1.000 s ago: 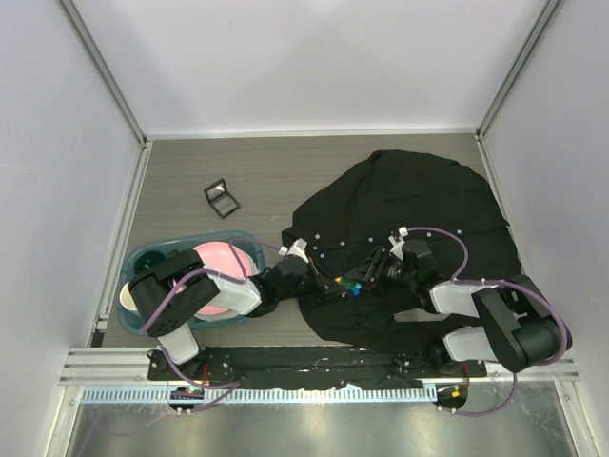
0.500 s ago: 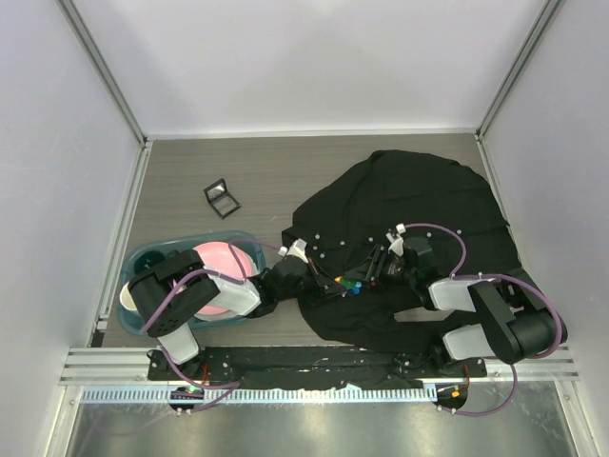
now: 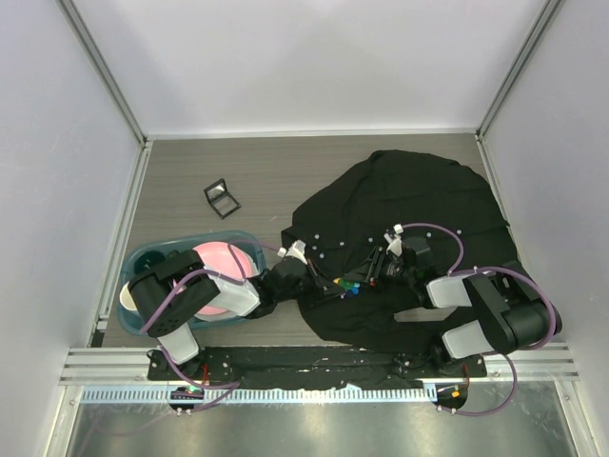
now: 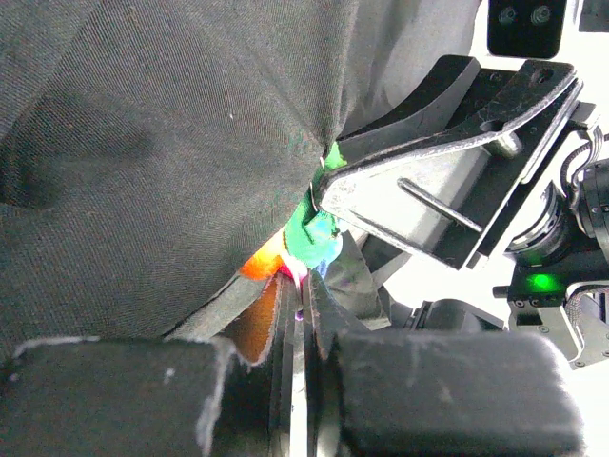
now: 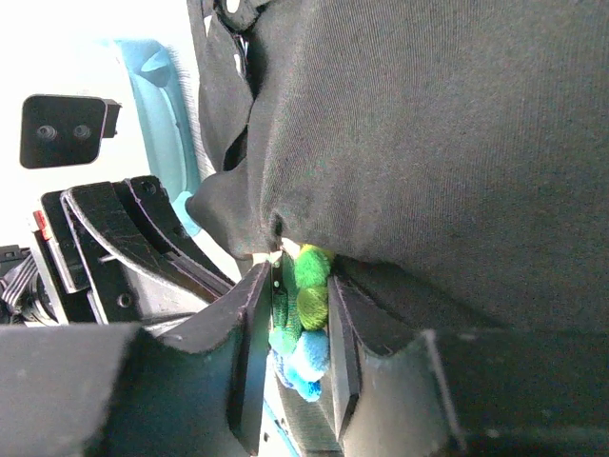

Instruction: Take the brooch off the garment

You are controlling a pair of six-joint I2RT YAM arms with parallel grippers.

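at the near middle of the table (image 3: 190, 171), the left gripper (image 4: 303, 290) is pinched almost fully closed on a fold of the garment (image 3: 419, 190) right at the brooch (image 5: 309, 307), whose orange and green petals show at its tips. facing it, the right gripper (image 3: 369, 276) is narrow, its 2 fingers hugging the brooch's green and blue petals, which fill the gap. beyond, the black garment lies rumpled over the right half, with a blue basin (image 3: 143, 255) near left and a small black frame (image 3: 221, 198) farther back.
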